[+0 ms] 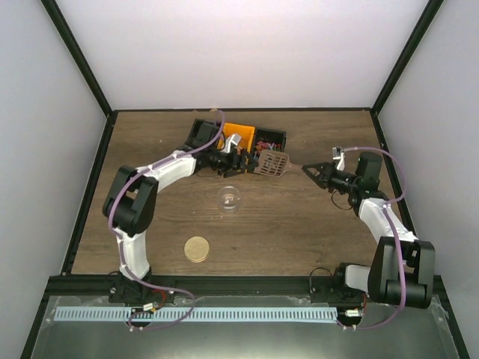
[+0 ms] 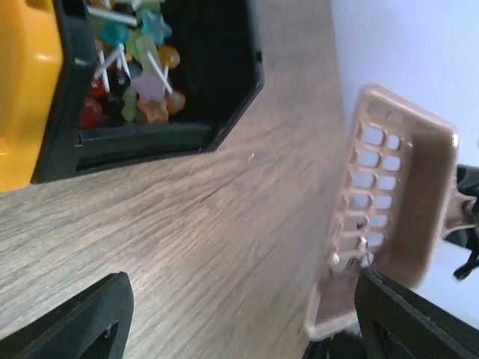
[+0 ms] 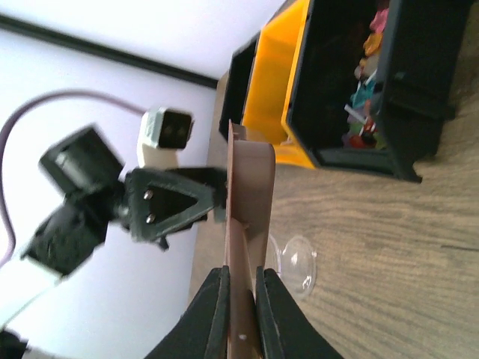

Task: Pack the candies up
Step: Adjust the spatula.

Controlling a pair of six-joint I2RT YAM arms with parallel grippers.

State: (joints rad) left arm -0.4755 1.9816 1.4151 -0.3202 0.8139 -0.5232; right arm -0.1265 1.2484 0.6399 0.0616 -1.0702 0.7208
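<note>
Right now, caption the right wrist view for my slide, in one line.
Right gripper clamped on the tan scoop, seen edge-on, with the black bin of candies beyond.

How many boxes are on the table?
3, side by side at the back: the left black box, the orange box in the middle, and the right black box, which holds the candies. None looks hidden.

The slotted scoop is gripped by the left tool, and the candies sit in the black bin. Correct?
No. The right tool grips the scoop, its handle clamped, as the right wrist view shows; the left tool is open. The candies do sit in the black bin.
</note>
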